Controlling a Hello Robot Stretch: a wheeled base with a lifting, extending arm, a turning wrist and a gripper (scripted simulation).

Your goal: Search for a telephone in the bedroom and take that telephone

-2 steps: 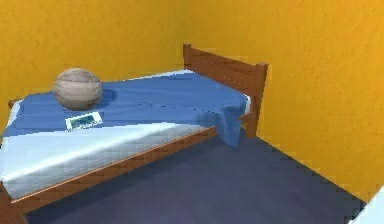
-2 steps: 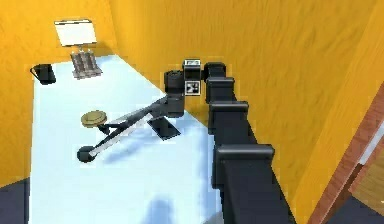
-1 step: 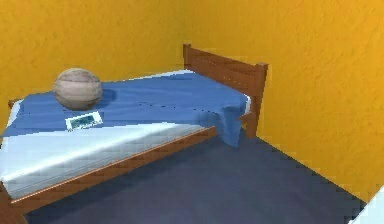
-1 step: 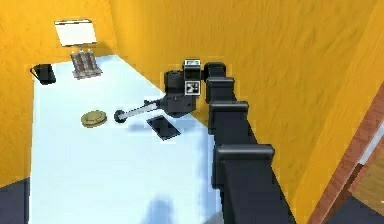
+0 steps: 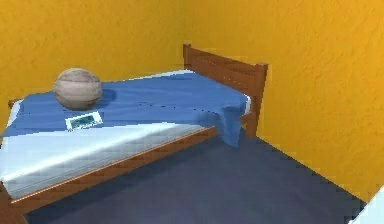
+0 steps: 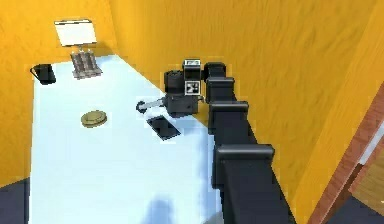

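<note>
A flat dark slab with a pale rim, shaped like a telephone (image 6: 163, 127), lies on the long pale table (image 6: 70, 160). My arm reaches out over this table, and the gripper (image 6: 146, 104) sits just above the slab in the picture. I cannot tell whether it touches the slab or holds anything. On the bed (image 5: 150, 100) in the forward view lies another small flat device with a white frame (image 5: 84, 121).
On the table are a round brown disc (image 6: 95, 118), a small dark object (image 6: 42, 73) and a stand with a white sheet (image 6: 76, 35) at the far end. A brown ball (image 5: 77, 88) rests on the bed's blue blanket. Orange walls surround both; the floor is dark blue.
</note>
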